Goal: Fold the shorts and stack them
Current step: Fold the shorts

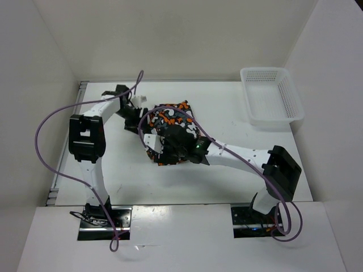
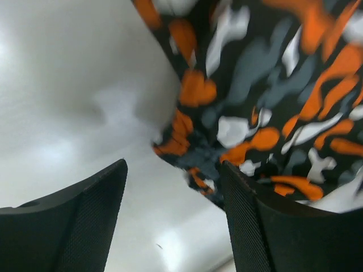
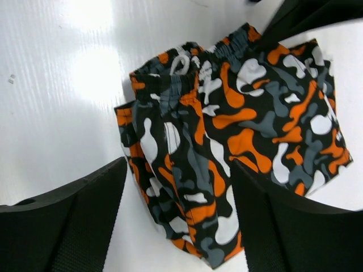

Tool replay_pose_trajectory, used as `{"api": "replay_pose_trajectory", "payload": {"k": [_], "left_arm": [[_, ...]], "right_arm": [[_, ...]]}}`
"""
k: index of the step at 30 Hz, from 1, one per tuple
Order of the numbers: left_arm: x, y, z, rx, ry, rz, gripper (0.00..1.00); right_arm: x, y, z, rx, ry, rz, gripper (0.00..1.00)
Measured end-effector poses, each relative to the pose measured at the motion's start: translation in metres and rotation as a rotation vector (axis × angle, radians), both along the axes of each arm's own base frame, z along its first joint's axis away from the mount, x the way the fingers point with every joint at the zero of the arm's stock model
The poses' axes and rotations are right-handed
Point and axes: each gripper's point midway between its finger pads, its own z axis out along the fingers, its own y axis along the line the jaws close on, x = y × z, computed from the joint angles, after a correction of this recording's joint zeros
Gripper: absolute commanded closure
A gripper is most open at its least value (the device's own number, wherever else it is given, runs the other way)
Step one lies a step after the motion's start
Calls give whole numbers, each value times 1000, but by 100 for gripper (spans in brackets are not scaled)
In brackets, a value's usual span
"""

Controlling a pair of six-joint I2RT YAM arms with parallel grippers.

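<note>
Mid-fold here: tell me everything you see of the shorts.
The shorts are soft cloth, camouflage in orange, black, grey and white, with a gathered elastic waistband and white drawstring. They lie roughly flat, creased, on the white table. The right tool hovers open above them; the left tool is open at one edge.

The right arm [image 1: 238, 154] hides the middle of the shorts [image 1: 168, 117].
</note>
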Motion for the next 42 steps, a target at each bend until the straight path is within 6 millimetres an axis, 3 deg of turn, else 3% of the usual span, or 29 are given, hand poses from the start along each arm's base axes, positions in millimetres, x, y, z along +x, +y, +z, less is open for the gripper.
{"api": "replay_pose_trajectory", "payload": {"k": [4,6,11,15,20,22,25,27,30,34,36,37,40,42], "left_arm": [[-58,-6,-36,-18,199,-18,38],[-70,0,-39,-51,252,5,40],[-69,17,-22,-96,219,58,36],[-78,-5,-22,-146,257,7,30],[-97,-35,-43,-202,393,-47,29],[-99,-39,-42,-207,422,-46,40],[-96,-40,-48,-199,428,-45,57],[-96,-40,-52,-199,438,-47,78],[-92,-42,-57,-222,456,-43,97],[-72,-45,-54,-234,402,-52,100],[-54,-46,-50,-220,328,-64,100],[-40,-46,-47,-209,275,-70,100],[-4,-44,-35,-174,132,-78,100],[13,-43,-27,-160,65,-79,100]], "right_arm": [[1,8,-13,6,30,10,28],[3,14,-22,7,44,15,28],[5,15,-41,-25,63,24,19],[14,6,-47,-38,62,1,19],[23,-5,-57,-58,55,-20,33],[24,-6,-63,-71,52,-16,47],[22,-9,-73,-89,60,-12,67],[21,-10,-79,-101,65,-8,79],[19,-11,-82,-107,72,-2,86],[16,-9,-83,-102,86,19,87],[13,-7,-83,-93,98,28,83],[11,-5,-83,-86,110,31,73],[9,-3,-82,-70,135,18,61],[14,0,-75,-52,130,-5,43]]}}
